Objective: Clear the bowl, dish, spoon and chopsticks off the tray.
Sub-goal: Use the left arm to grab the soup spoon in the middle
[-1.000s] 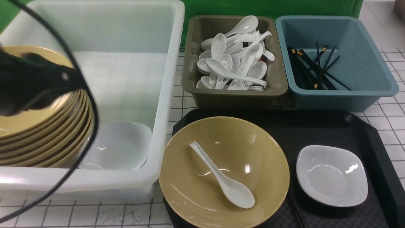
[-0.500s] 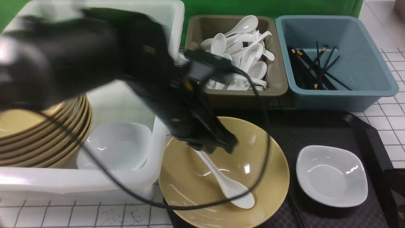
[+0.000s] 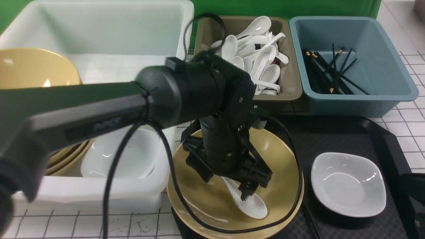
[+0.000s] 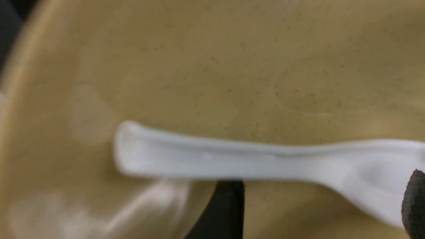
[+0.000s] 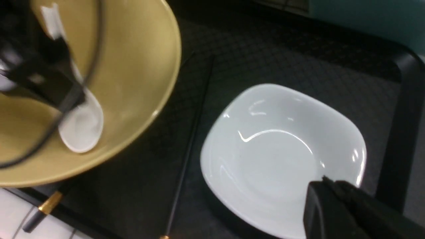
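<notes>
- Presently, the left pincer is seen lowered into the bowl, its jaws set apart, one beside the spoon's handle, the other over its scoop; whether the spoon is touched cannot be told.
- The spoon is laid inside the bowl with its scoop toward the near side; in the front view its handle is hidden under the left arm.
- The bowl is seated on the left part of the tray; the dish is placed on the right part, apart from the bowl.
- The chopsticks are laid on the tray between bowl and dish; one stick is run under the bowl's rim.
- The right pincer is held with jaws together and nothing between them, by the dish's rim.
- Beyond the tray, a grey-brown tub of spoons and a blue tub of chopsticks are set on the bench; a white tub is placed to the left.
</notes>
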